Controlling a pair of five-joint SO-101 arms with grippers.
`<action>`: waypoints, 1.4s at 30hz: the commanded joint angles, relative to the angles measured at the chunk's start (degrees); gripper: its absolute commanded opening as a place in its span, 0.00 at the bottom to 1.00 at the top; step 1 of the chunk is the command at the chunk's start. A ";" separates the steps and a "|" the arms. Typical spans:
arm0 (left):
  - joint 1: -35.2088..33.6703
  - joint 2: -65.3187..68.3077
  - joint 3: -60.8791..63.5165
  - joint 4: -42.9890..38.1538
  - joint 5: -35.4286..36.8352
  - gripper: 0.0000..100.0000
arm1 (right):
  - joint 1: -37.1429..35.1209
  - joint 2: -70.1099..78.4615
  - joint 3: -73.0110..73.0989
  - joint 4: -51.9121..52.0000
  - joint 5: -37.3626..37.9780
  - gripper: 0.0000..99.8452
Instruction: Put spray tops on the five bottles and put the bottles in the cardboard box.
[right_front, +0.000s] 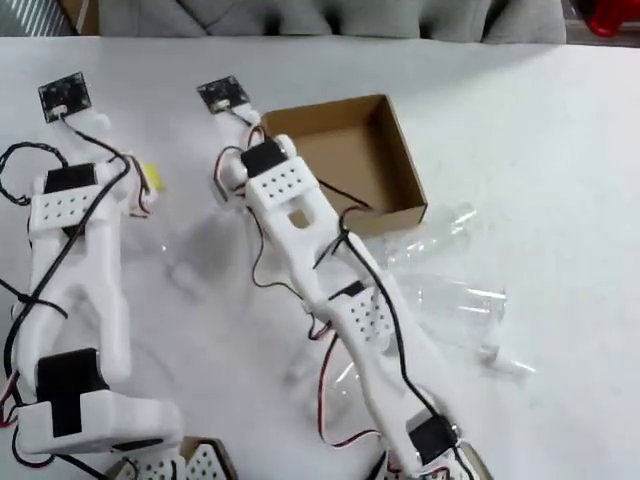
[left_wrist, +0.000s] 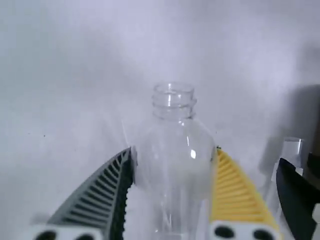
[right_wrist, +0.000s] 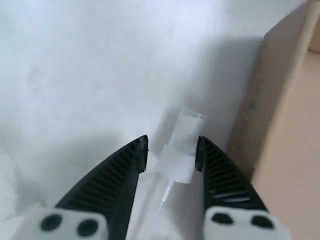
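while left tool (left_wrist: 173, 152) clamps a bottle (left_wrist: 172, 117) and right tool (right_wrist: 171, 145) is open at a spray top (right_wrist: 181, 150), white table (right_front: 560, 130), grey upholstery (right_front: 330, 15) behind

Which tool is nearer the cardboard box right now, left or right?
Right. The right tool, open at a spray top, sits just beside the cardboard box wall; the left tool, holding a bottle, is farther off.

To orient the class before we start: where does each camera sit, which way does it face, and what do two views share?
High view: above the table, looking down on the left arm, right arm, box and loose bottles.
Left wrist view: on the left arm, facing the left gripper, shut on a bottle.
Right wrist view: on the right arm, facing the right gripper, open at a spray top.
Shared: the box, in high and right wrist views.
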 joint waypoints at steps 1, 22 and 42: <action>-0.13 -3.38 -0.44 -1.49 0.53 0.02 | -0.31 0.66 -3.69 0.31 -0.53 0.13; 0.66 -3.91 1.93 -2.46 -0.18 0.02 | -0.84 5.23 -6.42 3.12 -12.13 0.13; 5.67 -32.84 26.64 -19.08 -0.18 0.02 | 2.68 -1.45 -23.12 21.76 -3.60 0.02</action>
